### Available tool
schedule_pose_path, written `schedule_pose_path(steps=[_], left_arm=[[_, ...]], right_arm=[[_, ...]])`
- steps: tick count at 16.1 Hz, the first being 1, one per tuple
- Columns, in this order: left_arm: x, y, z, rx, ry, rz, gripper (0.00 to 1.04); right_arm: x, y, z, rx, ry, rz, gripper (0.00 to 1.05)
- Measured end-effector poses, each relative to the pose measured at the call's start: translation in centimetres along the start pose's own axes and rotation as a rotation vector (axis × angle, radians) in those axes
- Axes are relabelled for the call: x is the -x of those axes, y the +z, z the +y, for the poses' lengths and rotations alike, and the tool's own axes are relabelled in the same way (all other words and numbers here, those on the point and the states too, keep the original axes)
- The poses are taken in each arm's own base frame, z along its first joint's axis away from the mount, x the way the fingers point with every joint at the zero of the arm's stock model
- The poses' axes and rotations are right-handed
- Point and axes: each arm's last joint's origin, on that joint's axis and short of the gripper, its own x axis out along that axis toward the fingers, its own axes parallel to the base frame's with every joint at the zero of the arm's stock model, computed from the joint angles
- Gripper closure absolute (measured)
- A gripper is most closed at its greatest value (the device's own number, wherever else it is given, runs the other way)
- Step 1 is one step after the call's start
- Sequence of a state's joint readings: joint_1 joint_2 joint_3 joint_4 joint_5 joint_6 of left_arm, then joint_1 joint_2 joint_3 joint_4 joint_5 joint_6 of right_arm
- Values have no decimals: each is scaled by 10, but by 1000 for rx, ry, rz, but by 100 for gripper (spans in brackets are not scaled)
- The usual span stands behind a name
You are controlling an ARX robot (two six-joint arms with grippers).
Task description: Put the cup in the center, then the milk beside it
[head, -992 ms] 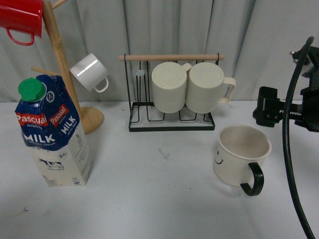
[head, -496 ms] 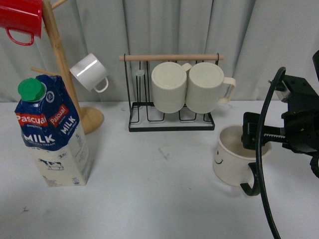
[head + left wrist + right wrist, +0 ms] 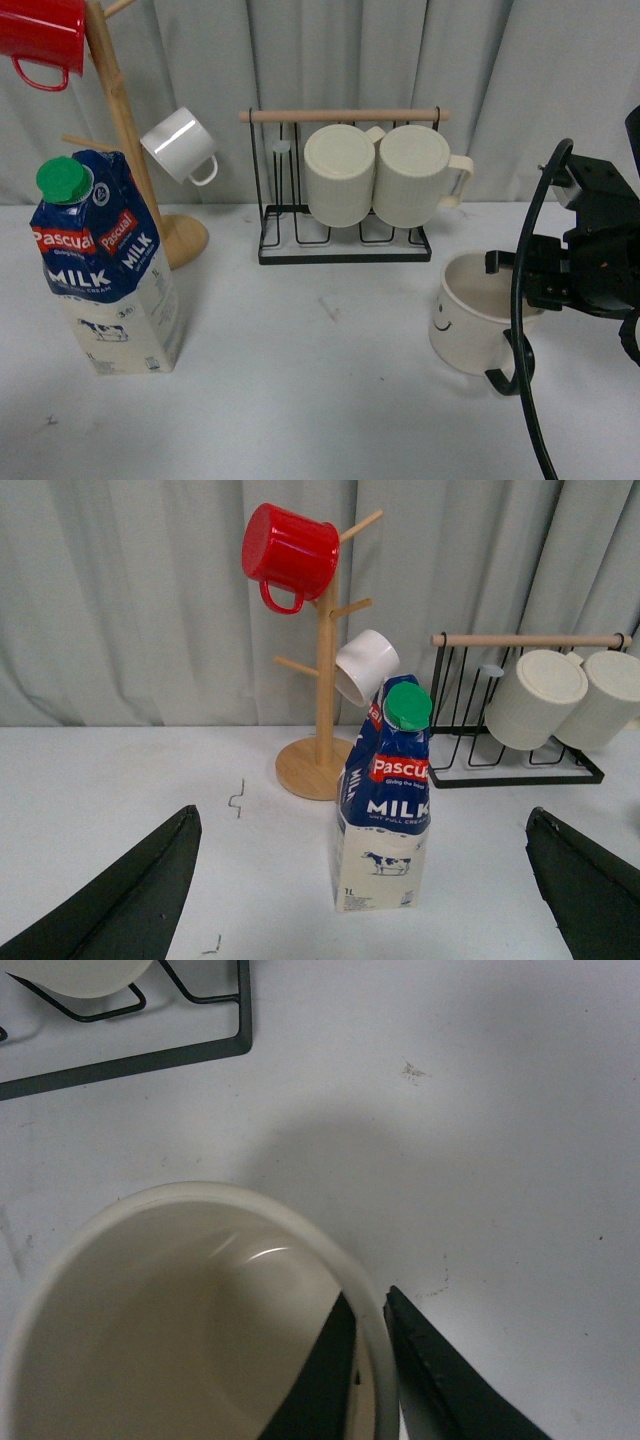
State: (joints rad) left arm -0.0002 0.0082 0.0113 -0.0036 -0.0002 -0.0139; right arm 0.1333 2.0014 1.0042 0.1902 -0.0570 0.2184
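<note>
The cup [image 3: 472, 315], a wide cream mug with a black handle and a small smiley face, stands on the white table at the right. My right gripper [image 3: 525, 285] is shut on the cup's rim [image 3: 365, 1345], one finger inside and one outside the wall. The milk [image 3: 100, 265], a tall blue and cream carton with a green cap, stands upright at the left. In the left wrist view the milk [image 3: 387, 800] stands between my left gripper's [image 3: 365, 900] open fingers, which are spread wide and apart from it.
A black wire rack [image 3: 345, 245] with two ribbed cream mugs [image 3: 380, 175] stands at the back centre. A wooden mug tree [image 3: 125, 130] holding a red mug [image 3: 40, 35] and a small white mug [image 3: 180, 145] stands behind the milk. Grey curtain behind.
My right gripper came down from the upper right onto the cup's right rim and shut on it. The milk and the left gripper have not moved.
</note>
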Motion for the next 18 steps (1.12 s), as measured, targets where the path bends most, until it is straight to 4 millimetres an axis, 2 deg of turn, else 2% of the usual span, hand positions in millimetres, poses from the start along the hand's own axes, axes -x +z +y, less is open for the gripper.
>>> schedule_pose_path(steps=[1, 2, 5, 7, 9, 11, 18], left_arm=[[0, 0, 0, 0, 0, 0, 7], [0, 0, 0, 0, 0, 0, 7], [0, 0, 0, 0, 0, 0, 7], [0, 0, 0, 0, 0, 0, 7], [0, 0, 0, 0, 0, 0, 7], [0, 0, 0, 0, 0, 0, 7], [0, 0, 0, 0, 0, 0, 7]], right_arm=[[4, 1, 4, 2, 7, -2, 97], [10, 5, 9, -3, 23, -17, 101], [22, 10, 36, -16, 88, -26, 101], [23, 13, 57, -19, 108, -19, 101], [17, 17, 76, -17, 106, -17, 101], [8, 12, 90, -7, 107, 17, 101], [-14, 7, 113, 12, 69, 76, 101]])
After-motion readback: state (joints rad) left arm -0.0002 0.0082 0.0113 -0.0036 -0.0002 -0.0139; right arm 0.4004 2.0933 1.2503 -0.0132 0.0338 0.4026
